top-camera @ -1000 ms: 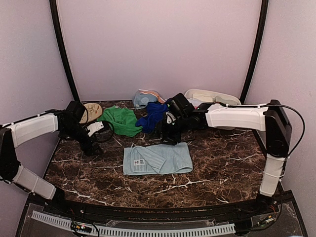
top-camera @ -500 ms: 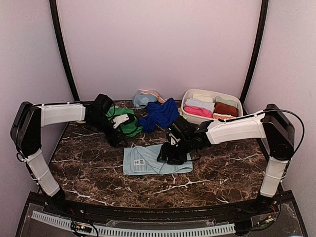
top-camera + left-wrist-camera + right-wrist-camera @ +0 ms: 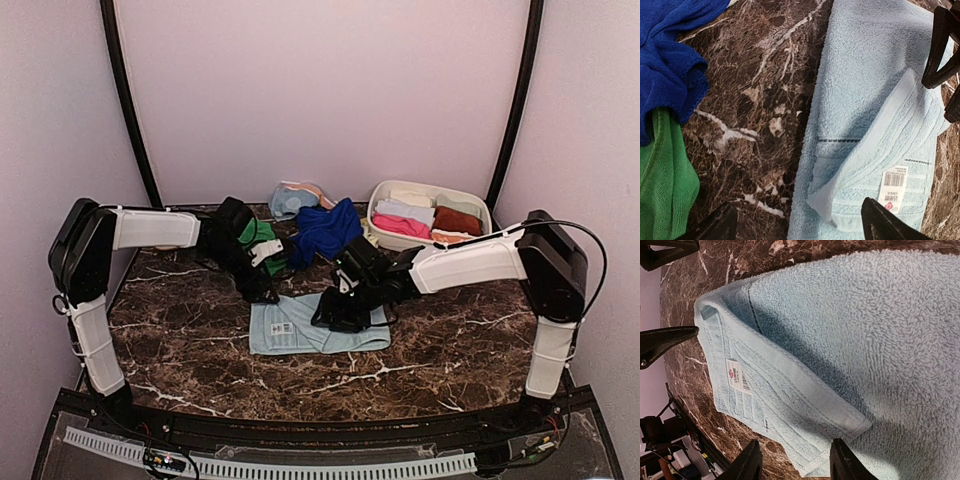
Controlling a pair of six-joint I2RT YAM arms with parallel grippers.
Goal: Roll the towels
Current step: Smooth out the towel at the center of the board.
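Towel (image 3: 290, 335), lt blue, on table (image 3: 180, 330); L jaws open at its edge, R jaws open over it.

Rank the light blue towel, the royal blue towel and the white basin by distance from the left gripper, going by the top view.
From the left gripper:
1. light blue towel, at its fingertips, front centre
2. royal blue towel, farther back, centre
3. white basin, back right
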